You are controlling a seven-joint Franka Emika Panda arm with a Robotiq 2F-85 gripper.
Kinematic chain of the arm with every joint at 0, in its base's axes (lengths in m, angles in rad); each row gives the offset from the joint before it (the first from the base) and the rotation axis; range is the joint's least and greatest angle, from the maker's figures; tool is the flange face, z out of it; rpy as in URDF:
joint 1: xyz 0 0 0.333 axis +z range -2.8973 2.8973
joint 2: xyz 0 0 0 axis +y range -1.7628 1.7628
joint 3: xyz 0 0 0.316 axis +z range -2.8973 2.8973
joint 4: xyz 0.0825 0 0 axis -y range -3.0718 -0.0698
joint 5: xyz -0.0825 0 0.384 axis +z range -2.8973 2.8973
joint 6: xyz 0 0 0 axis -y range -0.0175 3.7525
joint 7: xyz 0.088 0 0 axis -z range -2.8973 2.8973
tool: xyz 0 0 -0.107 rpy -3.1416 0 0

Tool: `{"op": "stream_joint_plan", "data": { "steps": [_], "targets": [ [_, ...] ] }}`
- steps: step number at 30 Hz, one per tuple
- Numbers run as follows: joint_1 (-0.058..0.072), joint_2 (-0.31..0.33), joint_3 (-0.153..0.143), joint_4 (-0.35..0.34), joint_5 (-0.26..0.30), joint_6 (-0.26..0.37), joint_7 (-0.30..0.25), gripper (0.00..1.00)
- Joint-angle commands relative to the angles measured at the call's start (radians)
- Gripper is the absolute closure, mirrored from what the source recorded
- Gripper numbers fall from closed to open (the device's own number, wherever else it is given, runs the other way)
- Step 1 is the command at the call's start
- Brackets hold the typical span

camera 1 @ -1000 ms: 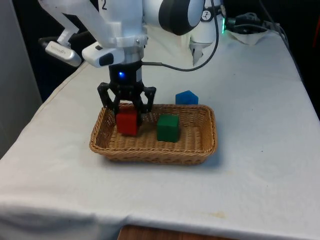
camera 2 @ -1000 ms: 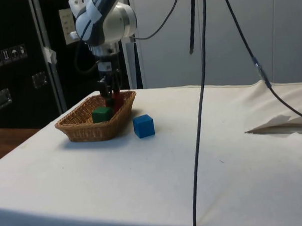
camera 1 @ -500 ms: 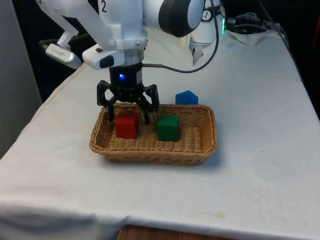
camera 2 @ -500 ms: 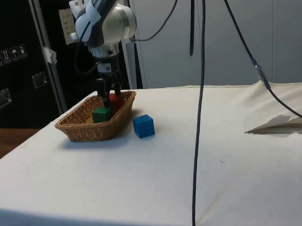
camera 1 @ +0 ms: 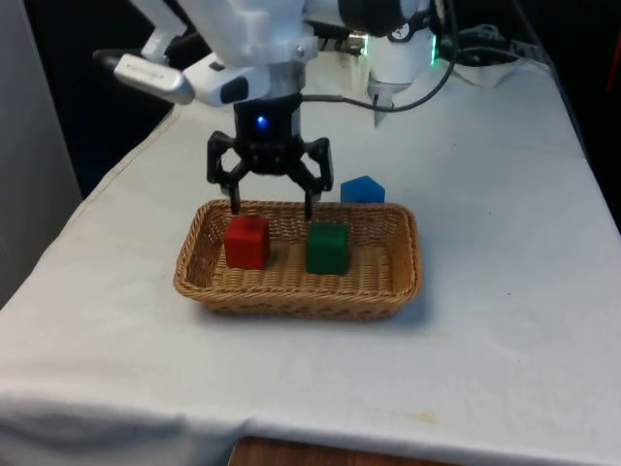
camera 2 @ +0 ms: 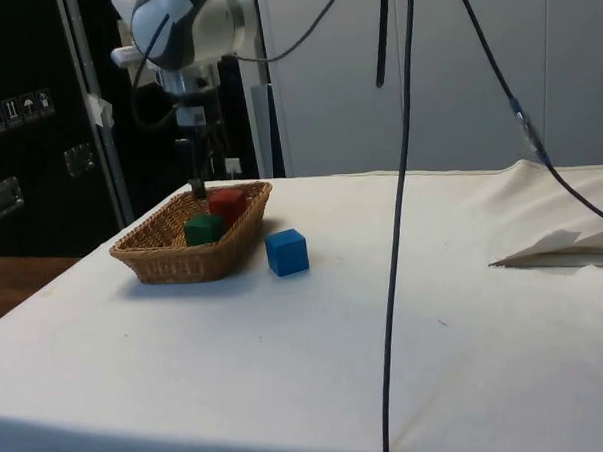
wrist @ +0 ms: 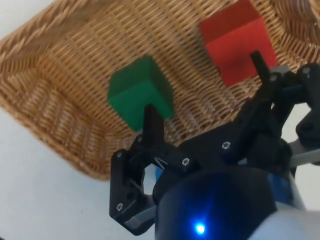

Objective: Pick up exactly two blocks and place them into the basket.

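**Two blocks in the basket, gripper empty above them**

In the woven wicker basket, the red cube and green cube are seen directly below the black gripper, whose fingers are spread apart. The blue block lies on the cloth just beyond the far rim.

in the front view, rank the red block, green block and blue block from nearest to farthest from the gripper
The gripper hangs open above the basket.
1. Red block and green block, both in the basket under the fingers: too close to call.
2. Blue block, on the cloth behind the basket: farthest.
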Motion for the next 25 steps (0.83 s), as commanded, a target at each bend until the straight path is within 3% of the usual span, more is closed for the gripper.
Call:
{"op": "stream_joint_plan", "data": {
  "steps": [1, 6, 7, 8, 15, 16, 17, 21, 24, 25],
  "targets": [
    [0.014, -0.011, -0.009, -0.006, -0.016, -0.01, 0.011, 0.0],
    [0.035, -0.044, -0.006, -0.004, -0.063, -0.042, 0.037, 0.0],
    [0.026, -0.041, 0.001, 0.0, -0.059, -0.038, 0.032, 0.0],
    [0.037, -0.048, -0.006, -0.003, -0.07, -0.045, 0.041, 0.0],
    [0.068, -0.085, 0.002, -0.005, -0.115, -0.065, 0.083, 0.0],
    [0.056, -0.077, 0.009, 0.002, -0.106, -0.061, 0.074, 0.0],
    [0.072, -0.09, 0.004, -0.006, -0.121, -0.067, 0.09, 0.0],
    [0.089, -0.112, 0.015, -0.012, -0.142, -0.076, 0.12, 0.0],
    [0.091, -0.122, 0.024, -0.019, -0.147, -0.074, 0.128, 0.0],
    [0.086, -0.114, 0.027, -0.007, -0.145, -0.083, 0.127, 0.0]
  ]
}}
